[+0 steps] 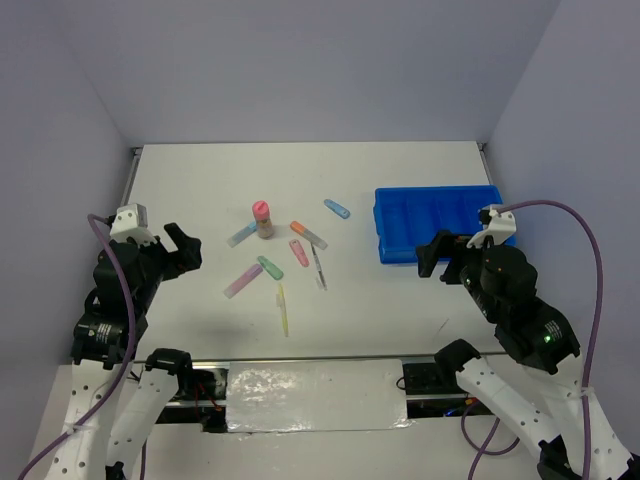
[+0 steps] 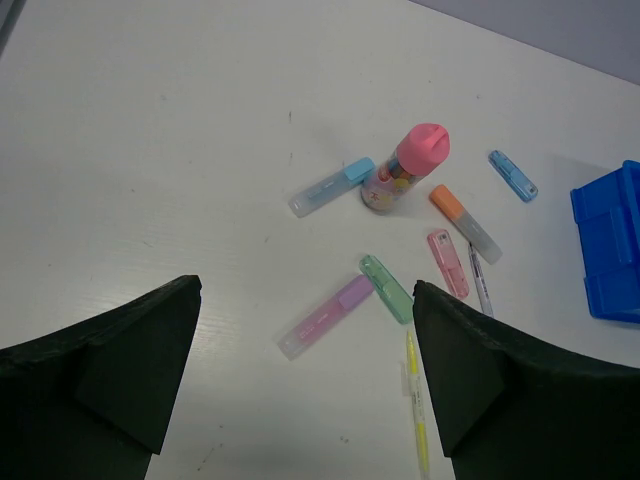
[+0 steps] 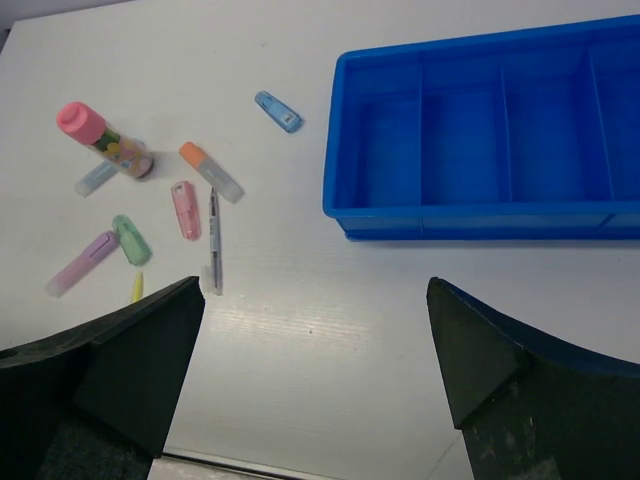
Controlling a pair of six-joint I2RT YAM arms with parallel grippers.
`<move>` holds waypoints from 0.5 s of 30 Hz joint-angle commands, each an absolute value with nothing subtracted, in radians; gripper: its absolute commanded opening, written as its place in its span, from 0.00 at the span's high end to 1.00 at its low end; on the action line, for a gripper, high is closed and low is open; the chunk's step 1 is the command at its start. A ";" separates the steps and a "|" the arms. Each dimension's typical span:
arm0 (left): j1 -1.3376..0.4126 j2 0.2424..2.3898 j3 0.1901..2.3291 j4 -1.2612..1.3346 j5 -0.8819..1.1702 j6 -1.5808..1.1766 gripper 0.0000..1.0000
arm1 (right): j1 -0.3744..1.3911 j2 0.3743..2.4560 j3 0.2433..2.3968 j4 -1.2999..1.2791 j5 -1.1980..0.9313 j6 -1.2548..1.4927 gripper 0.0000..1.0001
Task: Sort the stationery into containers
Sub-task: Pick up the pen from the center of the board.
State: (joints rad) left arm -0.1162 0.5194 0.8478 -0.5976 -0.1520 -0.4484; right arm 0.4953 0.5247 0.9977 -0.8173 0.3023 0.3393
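The stationery lies loose mid-table: a pink-capped bottle (image 1: 263, 218) standing upright, with pastel sticks around it, light blue (image 2: 331, 186), orange (image 2: 465, 223), pink (image 2: 447, 262), green (image 2: 386, 288) and lilac (image 2: 326, 316). A yellow pen (image 1: 283, 308), a grey pen (image 1: 318, 267) and a small blue stick (image 1: 337, 208) lie nearby. The blue divided tray (image 1: 381, 225) sits at the right with nothing in the compartments that show (image 3: 335, 150). My left gripper (image 1: 180, 250) (image 2: 306, 288) hangs open, left of the items. My right gripper (image 1: 440, 255) (image 3: 315, 284) is open over bare table in front of the tray.
Pale walls close the white table (image 1: 200, 190) in at the back and on both sides. A shiny taped strip (image 1: 315, 395) runs along the near edge between the arm bases.
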 commanded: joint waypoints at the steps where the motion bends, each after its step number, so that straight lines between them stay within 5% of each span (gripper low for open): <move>1: -0.120 0.523 0.853 -0.560 -0.161 -0.449 0.01 | 0.502 0.523 1.016 -0.809 0.304 0.342 0.00; 11: -0.120 0.535 0.851 -0.563 -0.166 -0.454 0.01 | 0.523 0.688 0.910 -0.664 0.008 0.403 0.00; 15: -0.121 0.541 0.853 -0.568 -0.169 -0.457 0.01 | 0.837 0.989 0.923 -0.601 0.177 0.532 0.00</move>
State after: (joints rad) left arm -0.1162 0.5354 0.8478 -0.5983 -0.1532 -0.4496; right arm 0.6395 0.8120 0.9253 -0.6807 0.1284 0.4320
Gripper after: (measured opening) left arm 0.993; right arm 0.994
